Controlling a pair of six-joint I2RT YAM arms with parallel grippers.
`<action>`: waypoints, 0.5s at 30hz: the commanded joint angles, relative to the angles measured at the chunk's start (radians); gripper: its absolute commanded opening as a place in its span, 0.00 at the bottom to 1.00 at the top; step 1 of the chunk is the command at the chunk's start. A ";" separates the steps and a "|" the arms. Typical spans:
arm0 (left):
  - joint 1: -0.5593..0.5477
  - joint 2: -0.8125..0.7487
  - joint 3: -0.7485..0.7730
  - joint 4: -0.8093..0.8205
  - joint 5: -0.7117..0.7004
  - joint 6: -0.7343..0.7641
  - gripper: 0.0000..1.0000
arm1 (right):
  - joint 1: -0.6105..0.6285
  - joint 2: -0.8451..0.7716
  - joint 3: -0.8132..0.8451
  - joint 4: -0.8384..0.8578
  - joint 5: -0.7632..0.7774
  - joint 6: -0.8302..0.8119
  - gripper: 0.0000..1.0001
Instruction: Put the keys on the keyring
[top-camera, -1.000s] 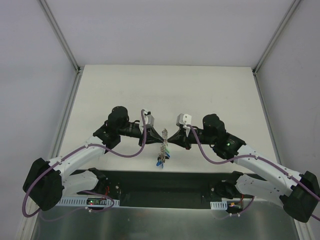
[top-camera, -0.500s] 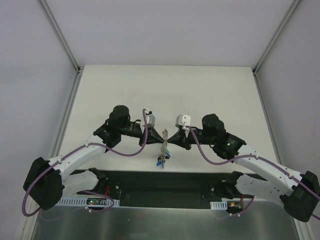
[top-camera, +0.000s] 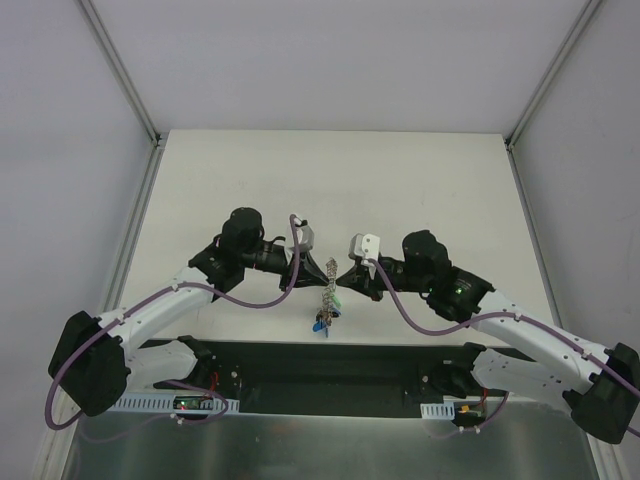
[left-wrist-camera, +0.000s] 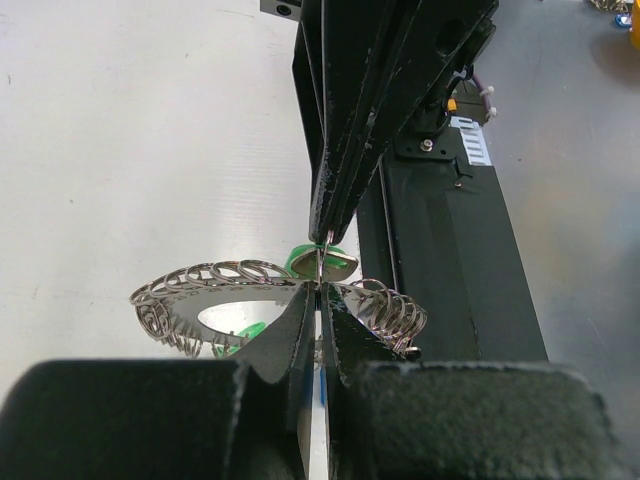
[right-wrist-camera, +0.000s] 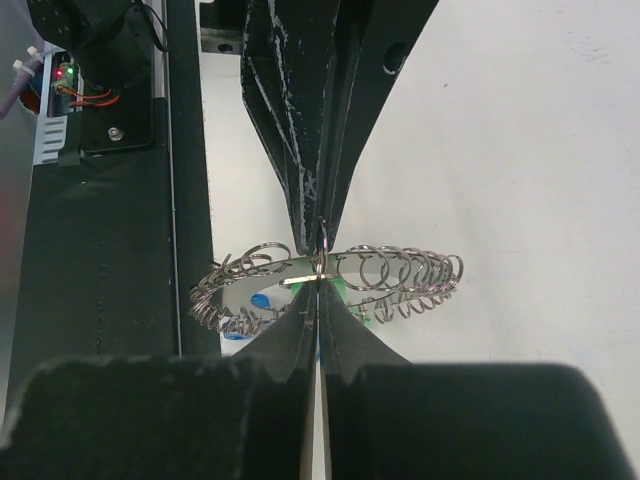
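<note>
Grey metal, the keyring (top-camera: 328, 292) is held edge-on to the overhead camera, caught between the two claws over the near part of the white desk (top-camera: 420, 180); it is held clear of the surface. The left claw (left-wrist-camera: 316, 300) is pressed together on the ring's flat band. The right claw (right-wrist-camera: 318, 292) is likewise pinched onto it from the opposite side, so the two sets of tips nearly meet. Small wire loops (right-wrist-camera: 420, 272) fringe the band all round. The keys (top-camera: 321, 322) cluster at the ring's near end. A green head (left-wrist-camera: 326, 262) shows just beyond the left tips, and a blue head (right-wrist-camera: 258, 300) sits under the band in the right wrist view.
</note>
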 joint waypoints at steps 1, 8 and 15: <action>-0.011 0.012 0.050 0.001 0.004 0.020 0.00 | 0.015 -0.028 0.055 0.031 -0.002 -0.027 0.01; -0.011 0.024 0.067 -0.018 -0.019 -0.003 0.00 | 0.032 -0.026 0.070 0.006 0.013 -0.053 0.01; -0.011 0.023 0.074 -0.024 -0.035 -0.018 0.00 | 0.058 -0.005 0.096 -0.070 0.042 -0.087 0.01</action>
